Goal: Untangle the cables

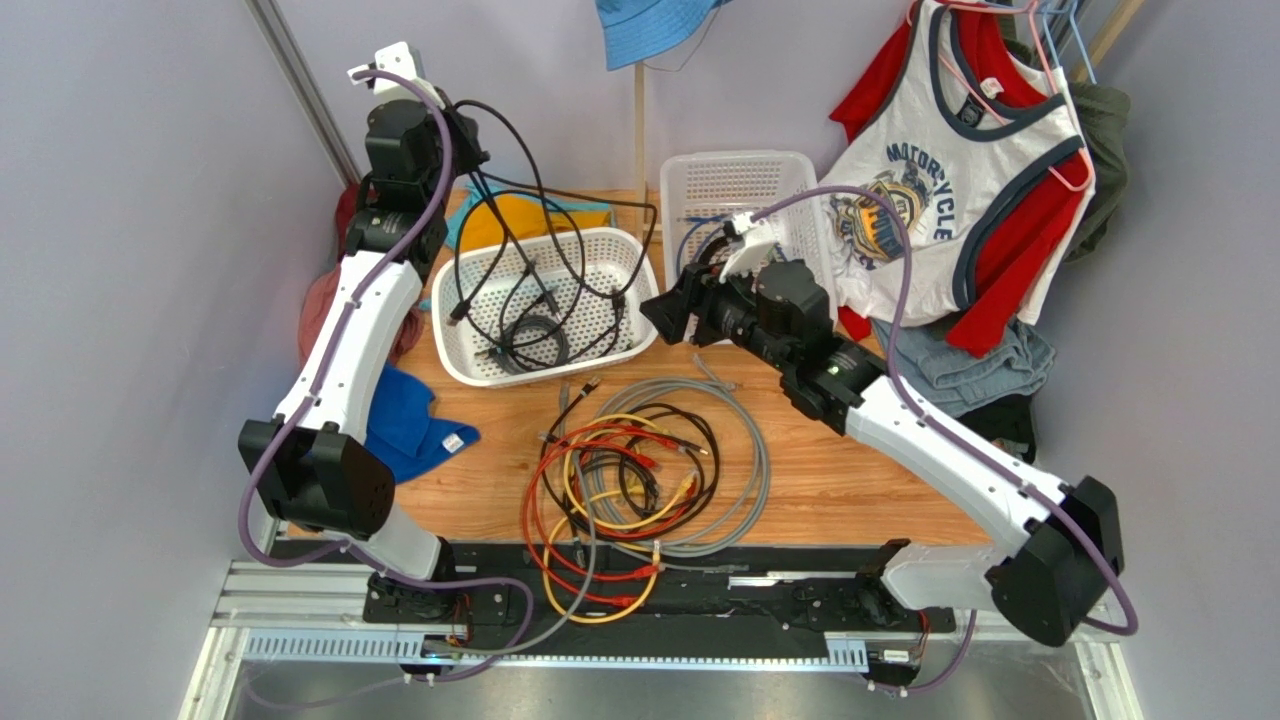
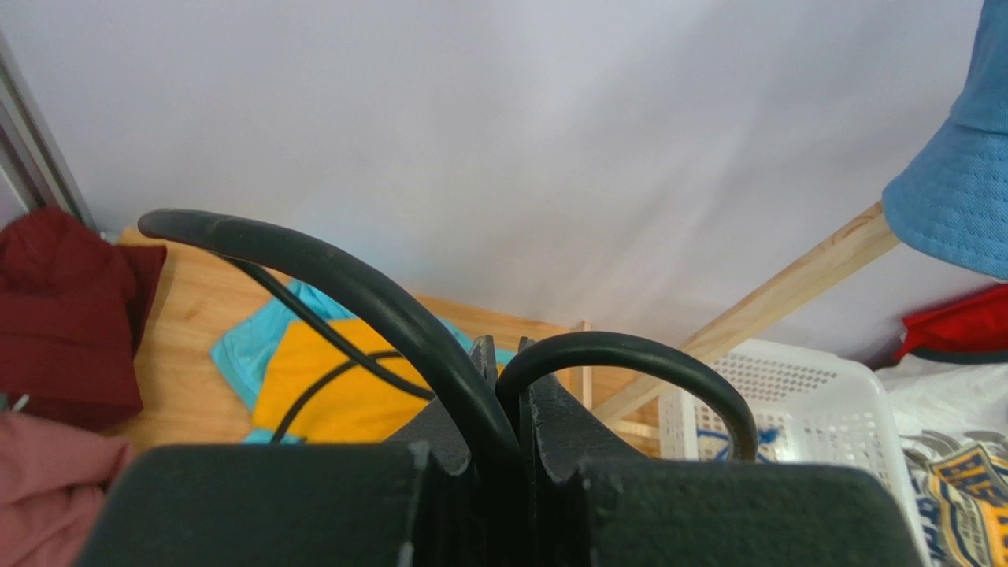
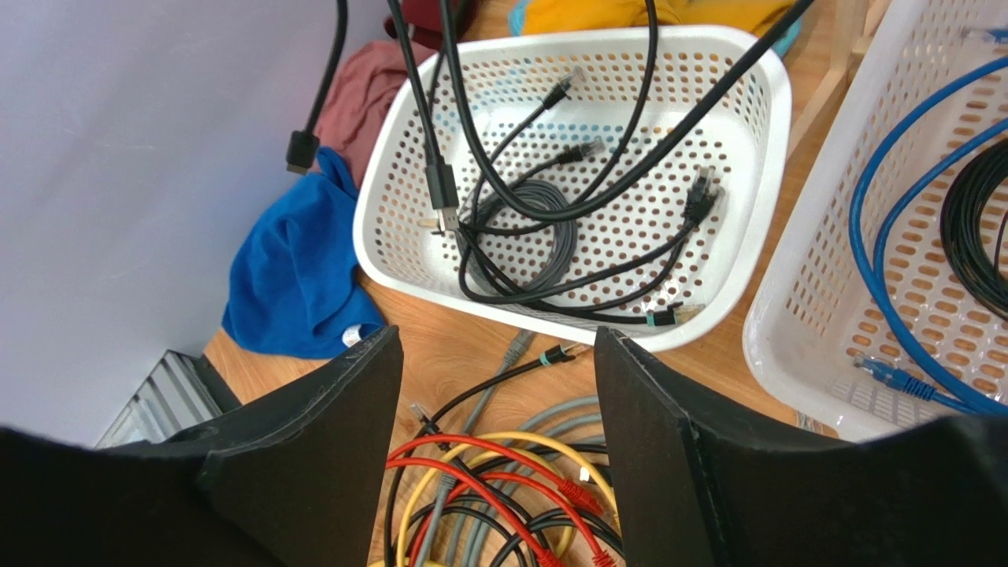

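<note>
Clothes and baskets ringed my wooden table (image 1: 819, 503).
I saw a blue cloth (image 1: 413, 428) beside the near basket (image 1: 526, 378), a far basket (image 1: 736, 158) behind, a printed tank top (image 1: 962, 165) hanging right.

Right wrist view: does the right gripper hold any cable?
No, the right gripper stands open and empty; the cables lie on the table below it.

Overhead plus two wrist views.
High behind, looking down on table (image 1: 842, 495); left wrist facing back wall (image 2: 532, 142); right wrist downward, sharing basket (image 3: 556, 45) with overhead.
</note>
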